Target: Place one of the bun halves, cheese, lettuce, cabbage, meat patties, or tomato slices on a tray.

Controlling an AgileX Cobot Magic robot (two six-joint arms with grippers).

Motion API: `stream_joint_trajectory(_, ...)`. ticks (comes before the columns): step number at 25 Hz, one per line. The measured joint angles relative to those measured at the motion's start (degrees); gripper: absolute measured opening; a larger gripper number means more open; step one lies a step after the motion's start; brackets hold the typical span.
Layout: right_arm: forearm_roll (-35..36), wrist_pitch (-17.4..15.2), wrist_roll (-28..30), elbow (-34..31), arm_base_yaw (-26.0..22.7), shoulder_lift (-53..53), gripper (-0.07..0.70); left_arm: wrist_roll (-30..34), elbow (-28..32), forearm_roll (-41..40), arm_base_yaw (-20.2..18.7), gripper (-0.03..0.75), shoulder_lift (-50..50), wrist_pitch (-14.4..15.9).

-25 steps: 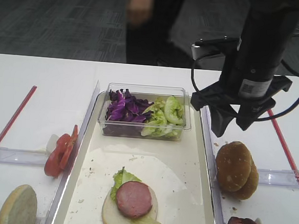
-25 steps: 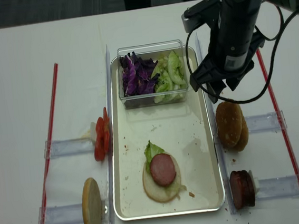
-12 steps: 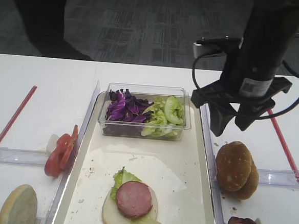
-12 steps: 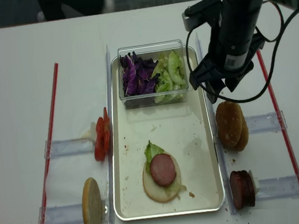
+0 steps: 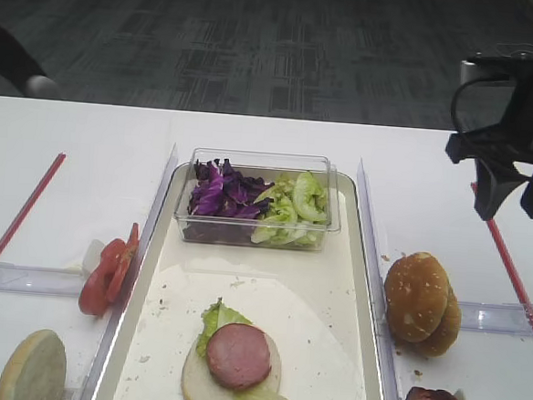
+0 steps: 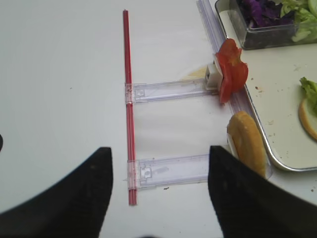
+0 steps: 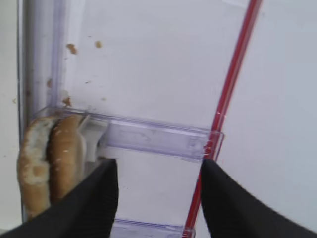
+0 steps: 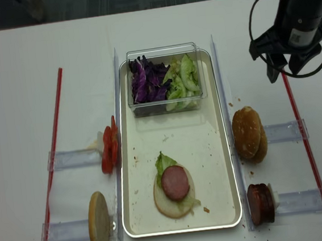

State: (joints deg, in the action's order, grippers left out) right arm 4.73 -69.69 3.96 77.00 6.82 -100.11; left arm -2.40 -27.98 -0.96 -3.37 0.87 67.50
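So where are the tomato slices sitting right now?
The tomato slices stand on edge just outside the tray's left rim, ahead of the pale bun half.

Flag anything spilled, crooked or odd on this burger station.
Only small things. Crumbs are scattered on the tray liner, including one near its front rim, and more on the table beside the golden bun halves. The meat patty sits off-centre on the pale bun, with lettuce poking out. Nothing is tipped or damaged.
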Motion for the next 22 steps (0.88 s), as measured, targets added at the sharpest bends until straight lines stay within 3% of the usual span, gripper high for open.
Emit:
stream_joint_trajectory(9, -0.7, 0.0, 0.19, 0.0, -7.52, 0.0, 0.39, 0.0, 0.0, 0.0, 0.0, 0.428, 0.0, 0.0)
stream_joint_trajectory(22, -0.74, 0.0, 0.19, -1.27, -7.77, 0.27, 0.39, 0.0, 0.0, 0.0, 0.0, 0.428, 0.0, 0.0)
